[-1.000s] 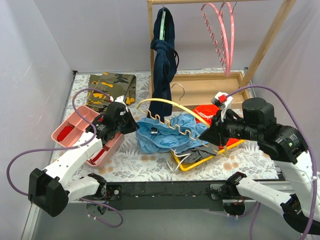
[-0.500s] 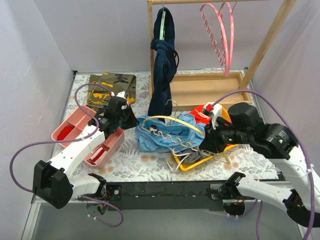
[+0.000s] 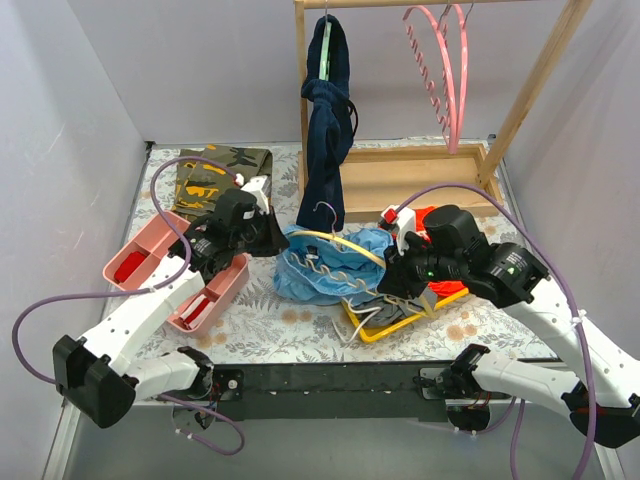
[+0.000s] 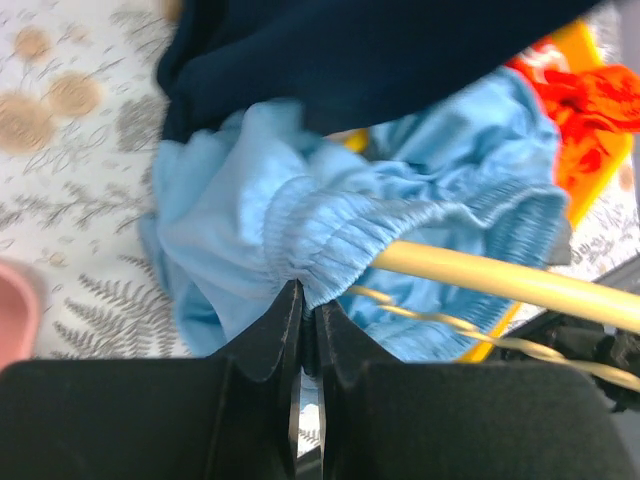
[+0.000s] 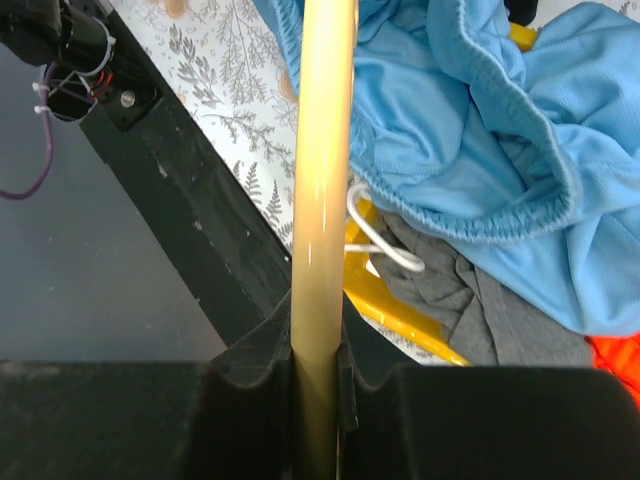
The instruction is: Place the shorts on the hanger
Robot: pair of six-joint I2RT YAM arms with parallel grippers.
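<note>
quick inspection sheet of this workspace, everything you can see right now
surface: table with a leaf-print cover, crowded in the middle
job's things: shorts bunched on the table; hanger lies over them, its bar passing into the gathered waistband
clutter: pink tray, camouflage garment, yellow tray with grey cloth, orange-red shorts
grippers: left gripper shut on the shorts' waistband; right gripper shut on the hanger's bar
cables: purple cables loop off both arms
surroundings: wooden rack holding a navy garment and pink hangers; plain walls
</note>
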